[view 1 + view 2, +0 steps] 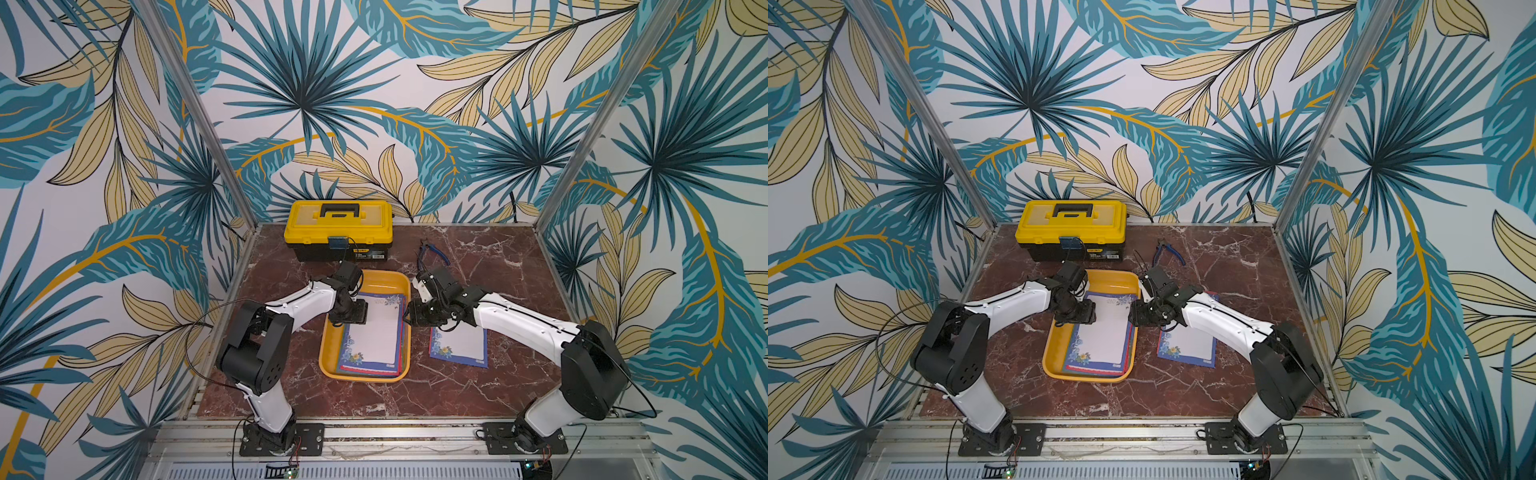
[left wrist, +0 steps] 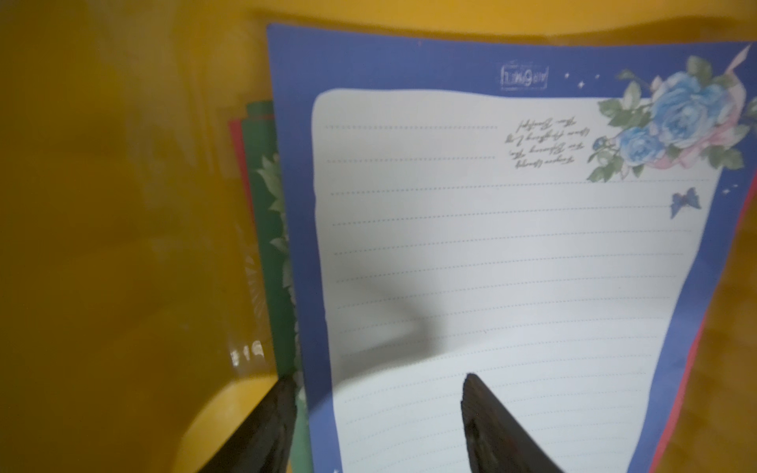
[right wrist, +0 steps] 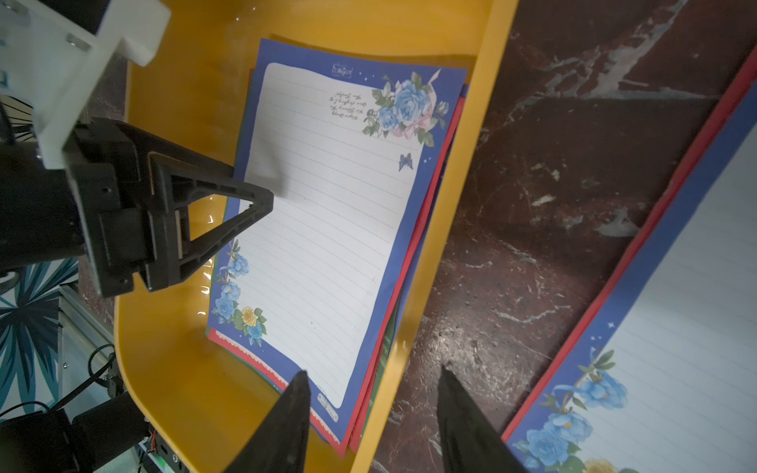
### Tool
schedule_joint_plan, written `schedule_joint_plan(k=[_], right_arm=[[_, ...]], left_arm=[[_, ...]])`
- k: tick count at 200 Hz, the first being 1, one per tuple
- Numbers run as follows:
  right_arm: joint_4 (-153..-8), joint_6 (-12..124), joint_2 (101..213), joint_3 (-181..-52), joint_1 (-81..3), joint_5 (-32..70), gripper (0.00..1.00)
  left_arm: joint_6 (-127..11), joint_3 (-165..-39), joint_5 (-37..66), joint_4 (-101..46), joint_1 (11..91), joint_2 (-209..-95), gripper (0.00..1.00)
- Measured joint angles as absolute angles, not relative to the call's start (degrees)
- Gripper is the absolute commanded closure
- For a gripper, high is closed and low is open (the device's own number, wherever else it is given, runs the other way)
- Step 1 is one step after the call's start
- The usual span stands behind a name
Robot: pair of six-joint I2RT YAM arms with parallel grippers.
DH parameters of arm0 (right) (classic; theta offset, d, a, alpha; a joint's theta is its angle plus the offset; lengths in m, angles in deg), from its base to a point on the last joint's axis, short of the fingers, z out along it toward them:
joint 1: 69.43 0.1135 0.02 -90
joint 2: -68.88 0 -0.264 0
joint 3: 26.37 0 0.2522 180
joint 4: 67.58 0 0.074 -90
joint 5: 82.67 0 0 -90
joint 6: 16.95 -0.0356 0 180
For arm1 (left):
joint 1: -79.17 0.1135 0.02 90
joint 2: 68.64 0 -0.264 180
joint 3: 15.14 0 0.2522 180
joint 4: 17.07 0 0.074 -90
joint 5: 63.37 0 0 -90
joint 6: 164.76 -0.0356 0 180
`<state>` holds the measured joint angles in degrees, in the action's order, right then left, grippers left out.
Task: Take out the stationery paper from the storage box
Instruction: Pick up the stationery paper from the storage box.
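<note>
Several sheets of stationery paper (image 1: 372,332) lie stacked flat in the storage box (image 1: 384,281). A blue floral sheet (image 3: 327,204) is on top, and red and green borders show from beneath it. Their long axis runs with the box's own length, from the robot's side of the counter (image 1: 498,266) toward the toolbox (image 1: 338,230). The printed heading end points to the toolbox, and the corner with the yellow flower lies nearest the robot. The stack is fanned a little, not square.

Near the box on its right, apart from it, a loose blue sheet (image 1: 461,347) lies flat on the counter the same way round, its far end hidden under the right arm. The right wrist view shows a red edge beneath it, so more than one may be out. I judge the task begun but far from done, since several sheets are in the box.

Down in the box, the left end effector (image 2: 377,376) has its fingers spread, one over the top sheet's white centre and one beyond its long edge. It pinches nothing that I can see. The right end effector (image 3: 373,370) hangs spread and empty astride the box's right rim.
</note>
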<state>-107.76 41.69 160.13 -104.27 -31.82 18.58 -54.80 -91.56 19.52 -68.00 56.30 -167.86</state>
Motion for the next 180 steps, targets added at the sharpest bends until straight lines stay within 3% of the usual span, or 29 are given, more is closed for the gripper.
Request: schedule_joint_plan(k=[128, 180], right_arm=[[-107.65, 41.06, 162.07, -104.27, -31.56, 20.04, 0.53], [-106.38, 39.92, 163.73, -104.27, -31.56, 21.35, 0.63]], left_arm=[[-54.73, -91.84, 16.63, -68.02, 56.30, -167.86, 0.49], [-54.62, -92.06, 15.21, -68.00, 56.32, -167.86, 0.52]])
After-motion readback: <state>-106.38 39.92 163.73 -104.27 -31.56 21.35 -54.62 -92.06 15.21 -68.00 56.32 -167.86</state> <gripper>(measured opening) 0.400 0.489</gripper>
